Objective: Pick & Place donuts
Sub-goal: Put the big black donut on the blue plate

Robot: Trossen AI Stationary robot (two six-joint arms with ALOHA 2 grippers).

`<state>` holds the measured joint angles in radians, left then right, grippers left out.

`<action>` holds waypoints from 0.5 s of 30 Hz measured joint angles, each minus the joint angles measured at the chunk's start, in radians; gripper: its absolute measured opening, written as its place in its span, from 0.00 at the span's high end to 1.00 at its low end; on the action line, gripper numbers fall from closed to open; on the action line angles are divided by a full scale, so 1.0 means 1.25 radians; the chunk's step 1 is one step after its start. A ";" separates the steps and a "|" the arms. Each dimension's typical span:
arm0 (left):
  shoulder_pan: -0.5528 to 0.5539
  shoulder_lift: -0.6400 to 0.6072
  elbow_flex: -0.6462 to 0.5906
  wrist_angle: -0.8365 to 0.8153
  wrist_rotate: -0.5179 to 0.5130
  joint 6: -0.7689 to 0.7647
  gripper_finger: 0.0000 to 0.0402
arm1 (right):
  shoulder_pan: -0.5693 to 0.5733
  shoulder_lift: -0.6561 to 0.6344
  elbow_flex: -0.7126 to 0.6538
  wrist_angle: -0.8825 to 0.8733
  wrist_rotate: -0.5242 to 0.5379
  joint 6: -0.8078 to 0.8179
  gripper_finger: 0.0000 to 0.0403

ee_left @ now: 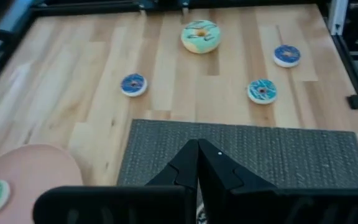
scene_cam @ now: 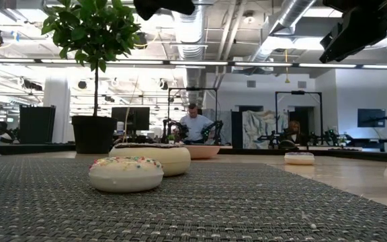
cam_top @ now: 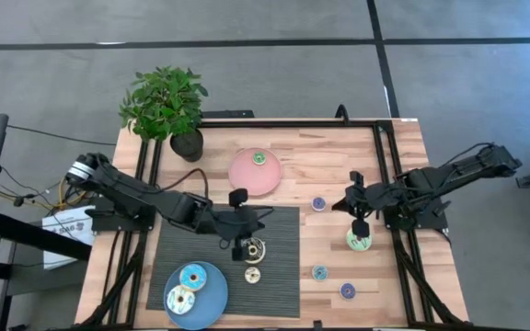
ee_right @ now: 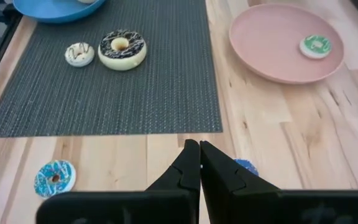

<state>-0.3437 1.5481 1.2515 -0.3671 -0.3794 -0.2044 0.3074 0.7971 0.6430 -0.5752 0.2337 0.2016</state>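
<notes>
Both grippers closed, empty: left gripper (cam_top: 236, 246) beside brown-iced donut (cam_top: 255, 248); right gripper (cam_top: 360, 230) above pale-green donut (cam_top: 359, 241). Next: open fingers, descend.

We see grey carpet tiles (cam_top: 274, 64) with dark seams around a pale wooden desk (cam_top: 329, 156). At the desk's 11 o'clock corner stands a potted plant (cam_top: 166, 106). Level across the desk we look into a large hall: exposed silver ducts (scene_cam: 284, 20) and strip lights (scene_cam: 267, 64) overhead, white walls, dark monitors (scene_cam: 129, 117), and a seated person (scene_cam: 195, 126) far back.
</notes>
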 joint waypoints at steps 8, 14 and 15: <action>0.033 0.009 0.032 -0.098 0.007 -0.059 0.98 | 0.000 -0.001 0.000 0.001 -0.006 0.095 1.00; 0.064 0.008 0.040 -0.200 0.086 -0.085 0.85 | 0.015 -0.001 0.000 0.000 -0.013 0.090 1.00; 0.067 0.008 0.040 -0.212 0.095 -0.087 0.82 | 0.022 -0.001 -0.005 0.006 -0.013 0.090 1.00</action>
<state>-0.2596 1.5578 1.3018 -0.6316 -0.2604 -0.3126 0.3353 0.7953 0.6373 -0.5676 0.2180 0.3145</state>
